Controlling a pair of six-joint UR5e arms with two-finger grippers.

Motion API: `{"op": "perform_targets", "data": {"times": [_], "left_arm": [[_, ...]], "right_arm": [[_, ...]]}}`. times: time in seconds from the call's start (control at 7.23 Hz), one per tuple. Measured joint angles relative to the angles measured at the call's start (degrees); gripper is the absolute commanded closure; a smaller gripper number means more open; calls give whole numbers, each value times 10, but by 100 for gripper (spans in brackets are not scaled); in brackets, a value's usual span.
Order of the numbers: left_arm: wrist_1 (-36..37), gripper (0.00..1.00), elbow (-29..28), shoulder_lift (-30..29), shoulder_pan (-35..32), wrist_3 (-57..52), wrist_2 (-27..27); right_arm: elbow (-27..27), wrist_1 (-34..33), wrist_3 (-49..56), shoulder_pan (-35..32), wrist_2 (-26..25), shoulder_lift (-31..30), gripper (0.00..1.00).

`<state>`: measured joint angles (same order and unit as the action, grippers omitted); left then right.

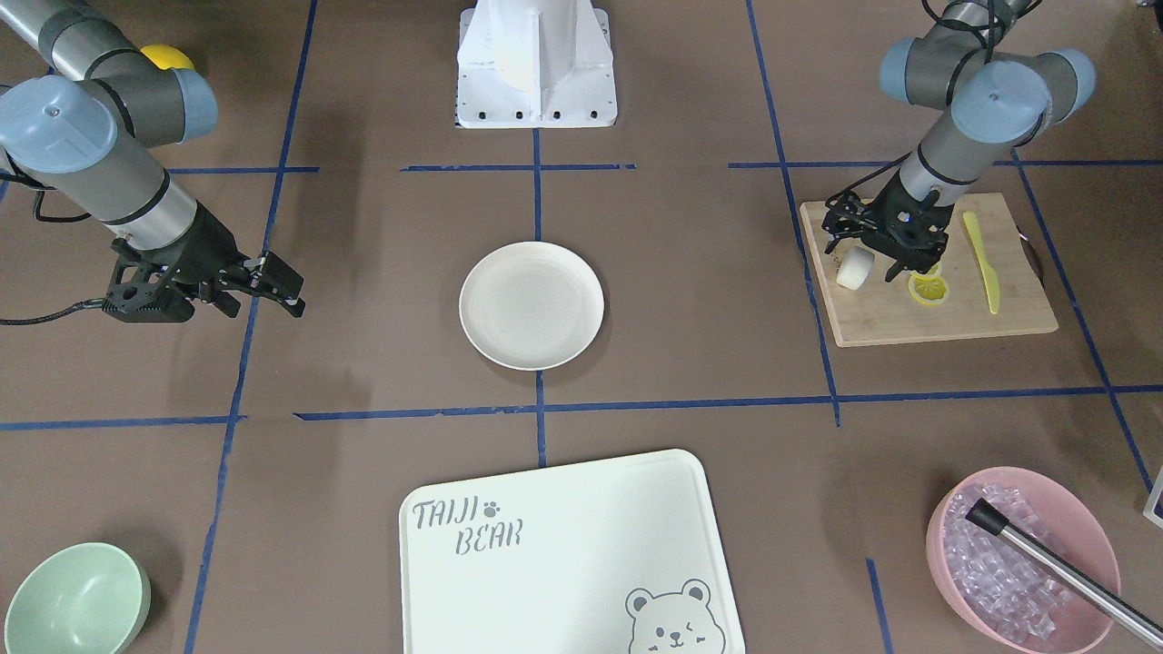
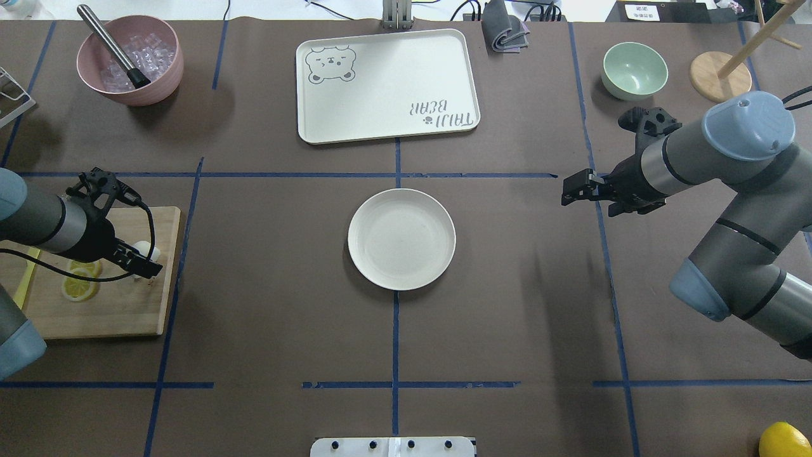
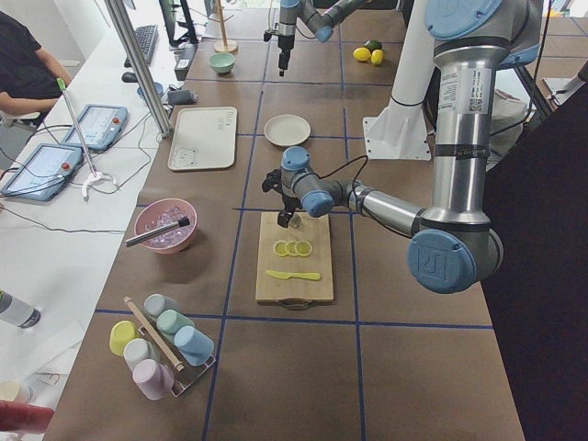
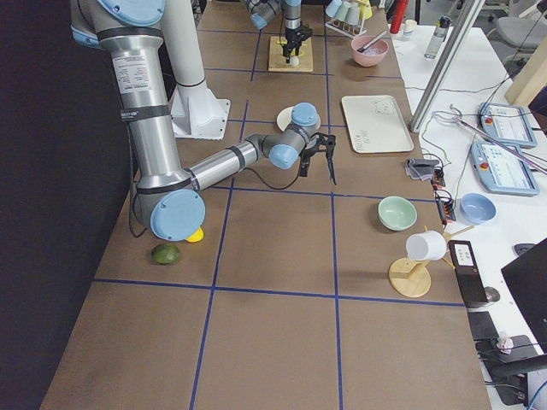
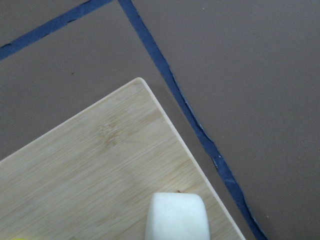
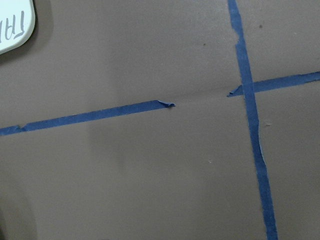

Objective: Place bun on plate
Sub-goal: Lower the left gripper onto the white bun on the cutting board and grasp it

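The left gripper [image 1: 863,260] hangs low over the pale bamboo cutting board [image 1: 945,322], at the corner towards the table's middle. Its black fingers stand either side of the small white stubby cylinder of a bun [image 1: 855,269]. The bun sits tilted at the board's edge with one round end showing, and the left wrist view has it directly below the camera, over the wood. The jaws stand wide open and do not pinch it. A yellow lemon slice [image 1: 928,289] lies just beside the bun.

This looks like the pick-up step, with no carrying done yet. The next move calls for a sure pinch on the bun alone, a lift clear of the board and slice, then a sideways carry across the taped brown table. The round cream-white shallow plate [image 1: 531,304] waits bare at the centre, well apart. Beyond it the right gripper [image 1: 282,291] hovers, jaws spread and holding nothing.
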<state>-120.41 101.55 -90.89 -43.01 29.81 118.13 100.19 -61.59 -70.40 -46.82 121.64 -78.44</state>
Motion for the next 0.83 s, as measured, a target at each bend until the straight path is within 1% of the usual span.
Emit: {"op": "perform_targets", "data": {"times": [0.14,0.28,0.55,0.83], "left_arm": [[0,42,-6,-4,0,0,0],[0,57,-8,-5,1,0,0],[0,72,-9,-5,1,1,1],[0,73,-7,-5,0,10,2]], "right_arm": [[0,0,0,0,0,0,0],[0,1,0,1,0,0,0],[4,1,0,1,0,0,0],[7,1,0,1,0,-1,0]]}}
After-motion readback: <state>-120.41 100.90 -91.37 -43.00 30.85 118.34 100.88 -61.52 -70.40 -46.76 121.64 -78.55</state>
